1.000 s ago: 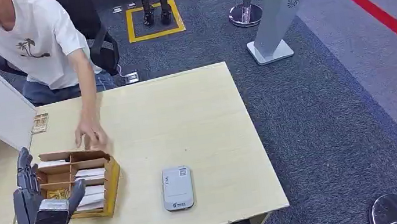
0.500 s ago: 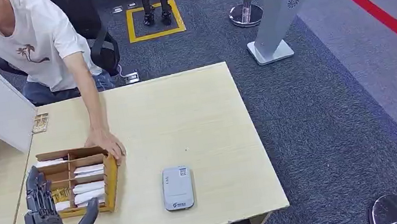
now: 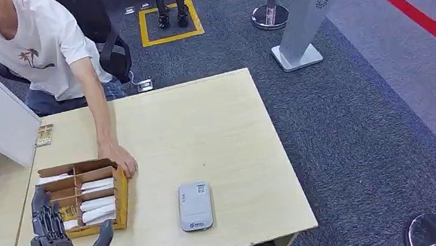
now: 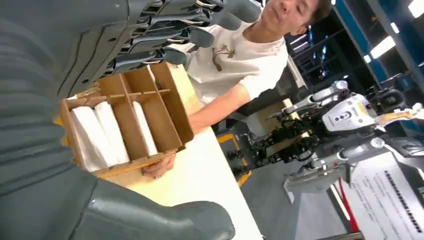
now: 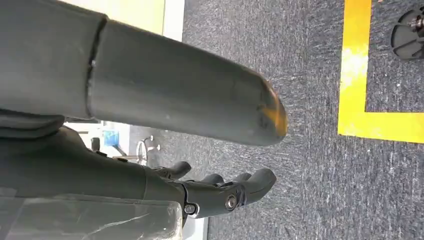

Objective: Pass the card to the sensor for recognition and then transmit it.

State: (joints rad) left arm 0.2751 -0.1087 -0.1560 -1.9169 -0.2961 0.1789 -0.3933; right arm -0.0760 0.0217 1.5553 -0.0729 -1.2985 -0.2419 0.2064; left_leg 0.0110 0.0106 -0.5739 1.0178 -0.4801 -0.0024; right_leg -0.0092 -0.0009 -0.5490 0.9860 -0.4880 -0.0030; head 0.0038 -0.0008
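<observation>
the left hand (image 3: 58,239) is hovering at the near-left edge of the wooden table (image 3: 216,129), just on the near side of the cardboard box (image 3: 87,196). its fingers (image 3: 45,215) are standing spread and pointing toward the box, its thumb (image 3: 100,239) is sticking out to the side, and it is holding nothing. in the left wrist view the same hand (image 4: 100,60) is showing its dark fingers fanned out above the box (image 4: 127,122), not touching it.

the right hand (image 5: 200,190) is hanging over grey carpet (image 5: 310,165) beside a yellow floor line (image 5: 370,125); its fingers are lying loosely apart, slightly curled, with nothing in them.

the box is lying on the table's left part, divided into compartments. white cards (image 3: 98,207) are lying stacked in the compartments on the box's right side, and also in a far-left one; something yellowish is sitting in a near-left compartment, too small to make out. the cards (image 4: 107,132) are also appearing as white slabs in the left wrist view.

to the right of the box, well apart from it, the grey sensor (image 3: 195,206) is lying flat near the table's near edge.

at the far-right corner of the box, a person's hand (image 3: 121,159) is resting against it. the person (image 3: 31,46), in a white t-shirt, is leaning in from beyond the table's far-left side.
</observation>
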